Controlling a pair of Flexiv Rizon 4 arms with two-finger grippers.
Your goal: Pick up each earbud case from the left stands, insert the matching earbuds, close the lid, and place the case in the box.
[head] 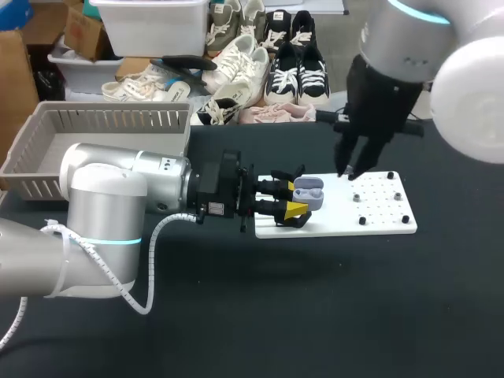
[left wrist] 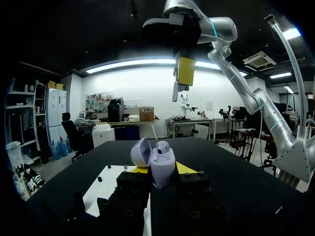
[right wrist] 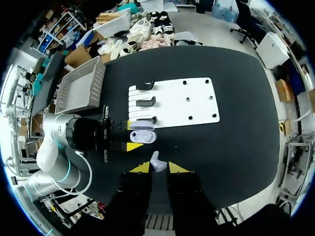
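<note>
Lilac and open-lidded, the earbud case point(left wrist: 163, 162) is clamped in the left gripper point(head: 298, 198), while the earbud point(right wrist: 157, 161) pinched in the right gripper point(right wrist: 158, 168) could be jammed if lowered misaligned.

You see a black desk point(head: 315, 315) carrying a white board point(head: 331, 222) studded with small dark pegs point(head: 362, 220).

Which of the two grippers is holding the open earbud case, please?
The left gripper: its jaws are shut on the open lavender case, whereas the right gripper grips only a single earbud.
</note>
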